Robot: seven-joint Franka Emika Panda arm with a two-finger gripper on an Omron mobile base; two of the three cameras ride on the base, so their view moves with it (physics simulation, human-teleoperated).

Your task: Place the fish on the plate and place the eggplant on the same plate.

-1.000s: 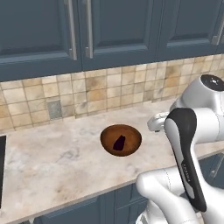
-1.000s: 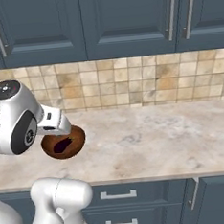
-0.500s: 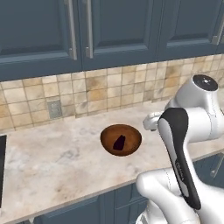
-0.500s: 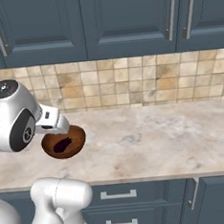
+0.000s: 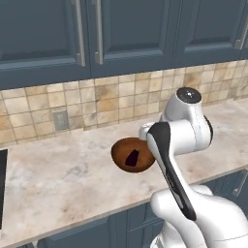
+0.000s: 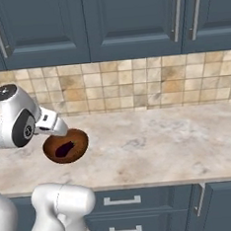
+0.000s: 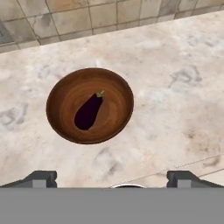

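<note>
The eggplant [image 7: 89,110], small and dark purple, lies inside a round brown bowl [image 7: 61,94] on the marble counter. The same eggplant [image 5: 132,157] [image 6: 65,148] shows in both base views, with the arm's hand close above the bowl [image 5: 121,152] [image 6: 53,147]. My gripper [image 7: 113,178] hangs above the counter on the near side of the bowl. It is open, its two dark fingertips [image 7: 43,177] stand far apart, and nothing is between them. The fish and the plate are out of view.
A tiled backsplash [image 5: 106,104] with a wall outlet [image 5: 60,121] runs behind the counter, and dark blue cabinets hang above. A dark stovetop edge [image 5: 2,184] shows at the far left. Bare marble [image 6: 159,143] stretches to the right of the bowl.
The arm's upper part has swung left in the left base view, bringing the hand over the bowl. Bowl and eggplant have not moved. The gripper stays open.
</note>
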